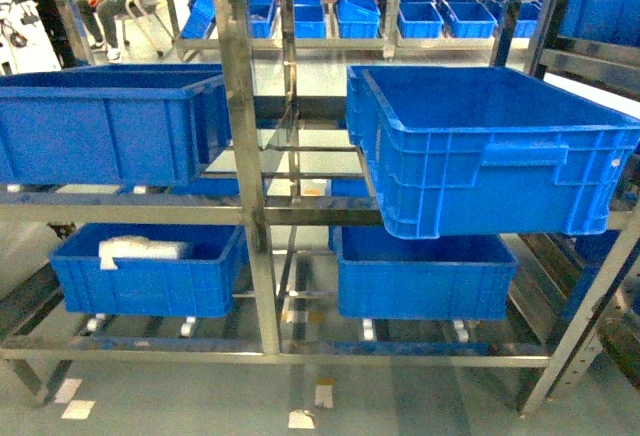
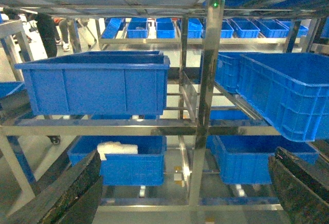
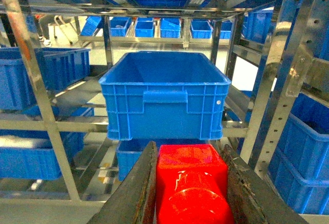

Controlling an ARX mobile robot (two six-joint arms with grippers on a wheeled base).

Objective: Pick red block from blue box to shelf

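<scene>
The right gripper [image 3: 191, 193] is clamped on the red block [image 3: 191, 183], its two dark fingers [image 3: 134, 193] pressed against the block's left and right sides; the block's round stud faces the wrist camera; block and gripper hang in front of the shelf [image 1: 240, 156], just below and before the front wall of a ribbed crate [image 3: 165, 98] that sits on the shelf's middle tier and juts out past its front rail; in the head view that crate [image 1: 490, 151] is right of the shelf's central post, and neither gripper shows there; the left gripper [image 2: 185, 198] stands wide apart with nothing between its fingers [image 2: 67, 193], facing the shelf's left half; left of the post a second crate [image 1: 105, 121] rests on the middle tier; below it a lower crate [image 1: 150, 271] holds a white bundle [image 1: 142, 250]; another crate [image 1: 425, 276] sits on the bottom tier right of the post; more crates line a far rack behind the shelf.
</scene>
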